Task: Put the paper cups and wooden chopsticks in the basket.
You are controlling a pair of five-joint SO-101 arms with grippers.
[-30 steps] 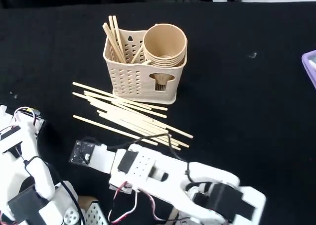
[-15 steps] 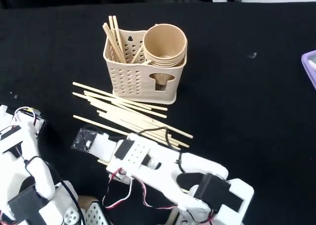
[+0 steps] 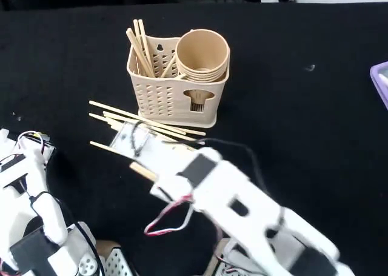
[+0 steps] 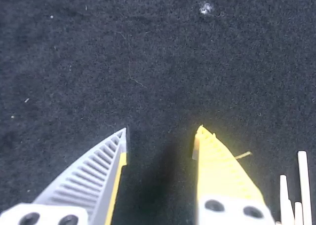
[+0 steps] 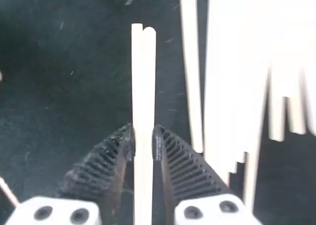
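Down at the near left corner the left arm (image 3: 30, 209) sits folded over the black surface (image 3: 315, 136). The left pincer (image 4: 162, 132) has its jaws spread wide with nothing between them, hanging over bare cloth, and a few stick ends (image 4: 302, 185) are just beside one jaw.

Next along, a loose pile of chopsticks (image 3: 151, 123) lies fanned on the surface in front of the basket (image 3: 163, 97), most of them slanting the same way. The right arm (image 3: 242, 209) stretches in from the near right corner and lies across the near part of that pile, with the right pincer (image 3: 130, 139) at the pile's left end. Seen from its wrist, the right pincer (image 5: 143, 133) is pressed together on a pair of sticks (image 5: 143, 76) that lie side by side and run straight out ahead of the jaws. The rest of the pile (image 5: 237, 62) lies just beside it on one side.

Behind the pile, the basket stands upright. Its left compartment has several sticks (image 3: 140, 45) leaning on end, and its right compartment holds a nested stack of cups (image 3: 203, 54), mouth up.

At the far right edge a purple rim (image 3: 380, 82) pokes in, well apart from everything else.
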